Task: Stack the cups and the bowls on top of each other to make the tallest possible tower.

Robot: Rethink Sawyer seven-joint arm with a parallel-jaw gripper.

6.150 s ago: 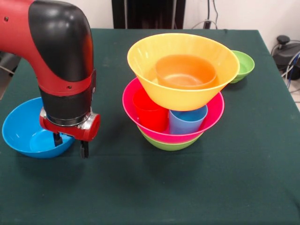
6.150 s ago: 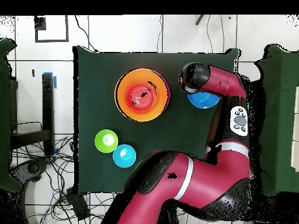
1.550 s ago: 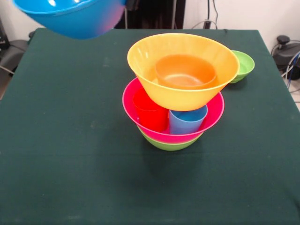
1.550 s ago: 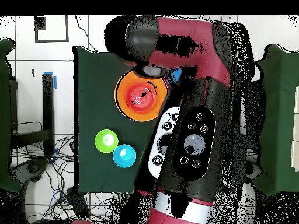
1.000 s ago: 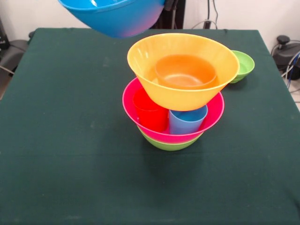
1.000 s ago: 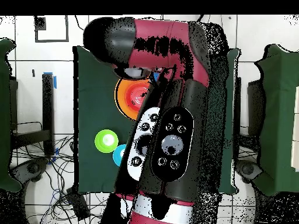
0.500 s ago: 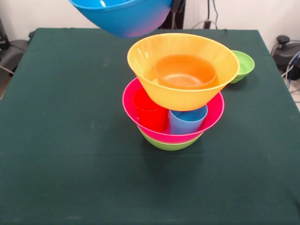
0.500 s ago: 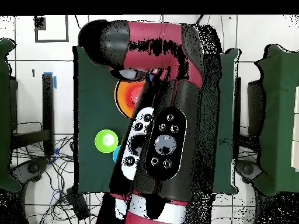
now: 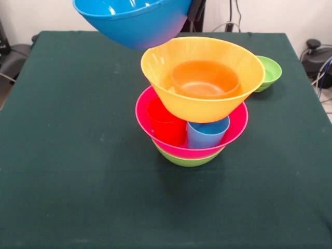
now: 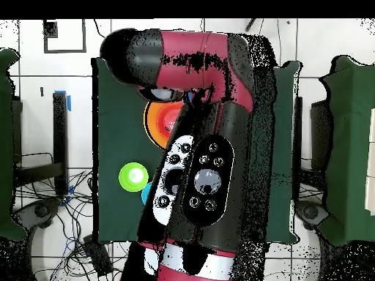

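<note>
**Blue bowl aloft beside the tower**

Glossy blue plastic, the medium bowl point(image 9: 132, 21) hangs tilted at the front view's top edge, above and left of the tower point(image 9: 199, 101): green bowl, pink bowl holding red and light-blue cups, yellow-orange bowl cradling a small orange one. The gripper clasps it.

Front view: blue bowl point(image 9: 136, 21) is cut off by the top edge, rim's upper part out of frame. My claw point(image 9: 196, 9) shows only as a dark sliver at the bowl's right, fingers closed on it. Overhead: my arm point(image 10: 205, 146) covers most of the tower point(image 10: 157, 123), only an orange-red crescent shows. Small blue bowl point(image 10: 147, 193) mostly hidden under the arm. Pink bowl point(image 9: 171, 142) hides the cups' bases.
</note>
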